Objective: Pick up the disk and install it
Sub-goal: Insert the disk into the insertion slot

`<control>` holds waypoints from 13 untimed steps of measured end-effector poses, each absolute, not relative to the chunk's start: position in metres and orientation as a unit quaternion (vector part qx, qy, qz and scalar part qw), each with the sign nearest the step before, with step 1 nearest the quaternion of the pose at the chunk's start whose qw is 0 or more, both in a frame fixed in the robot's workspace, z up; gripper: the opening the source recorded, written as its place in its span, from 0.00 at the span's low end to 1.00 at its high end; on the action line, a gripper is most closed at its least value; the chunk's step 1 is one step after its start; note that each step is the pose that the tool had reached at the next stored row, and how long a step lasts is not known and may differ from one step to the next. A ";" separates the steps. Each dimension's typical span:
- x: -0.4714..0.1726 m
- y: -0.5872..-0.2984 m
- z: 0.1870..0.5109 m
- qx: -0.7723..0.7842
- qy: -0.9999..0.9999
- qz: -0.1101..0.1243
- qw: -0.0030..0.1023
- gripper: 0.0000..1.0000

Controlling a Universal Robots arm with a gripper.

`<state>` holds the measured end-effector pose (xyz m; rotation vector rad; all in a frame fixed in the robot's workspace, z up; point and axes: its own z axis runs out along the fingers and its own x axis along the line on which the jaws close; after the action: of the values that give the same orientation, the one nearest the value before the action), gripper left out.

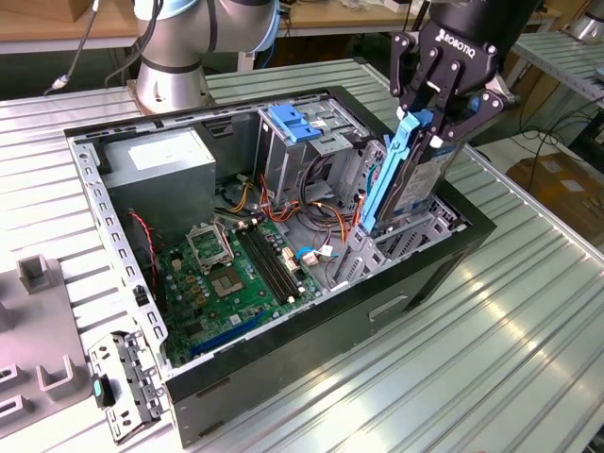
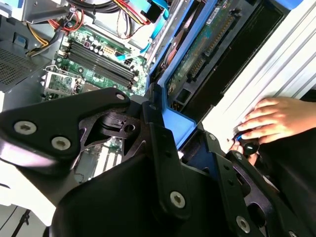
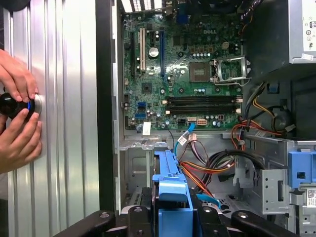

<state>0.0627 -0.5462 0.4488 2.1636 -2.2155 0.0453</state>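
In the exterior view my gripper [image 1: 427, 127] is shut on the top of the disk [image 1: 408, 184]. The disk is a silver drive with blue side rails, held on edge and slightly tilted. Its lower end dips into the bay [image 1: 415, 236] at the front corner of the open computer case [image 1: 311, 330], on the exterior view's right. In the second wrist view the disk's green circuit-board face [image 2: 197, 54] and a blue rail [image 2: 175, 123] run out from between my fingers [image 2: 158, 128]. The first wrist view looks down along the blue rail [image 3: 170, 190] into the case.
Inside the case sit the motherboard [image 1: 241, 274], a grey power supply [image 1: 156, 160], a bare-metal drive cage with a blue tab [image 1: 297, 127] and loose cables [image 3: 217, 168]. A person's hands [image 3: 17, 123] hold a black knob on the ribbed table beside the case. A grey fixture [image 1: 38, 349] lies at the exterior view's left.
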 end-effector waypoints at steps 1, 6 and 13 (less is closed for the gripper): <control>0.063 -0.547 0.448 0.699 -0.715 0.015 0.022 0.37; 0.062 -0.548 0.445 0.707 -0.707 0.015 0.022 0.37; 0.062 -0.549 0.441 0.708 -0.705 0.015 0.022 0.37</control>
<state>0.0620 -0.5487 0.4414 2.1946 -2.1847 0.0451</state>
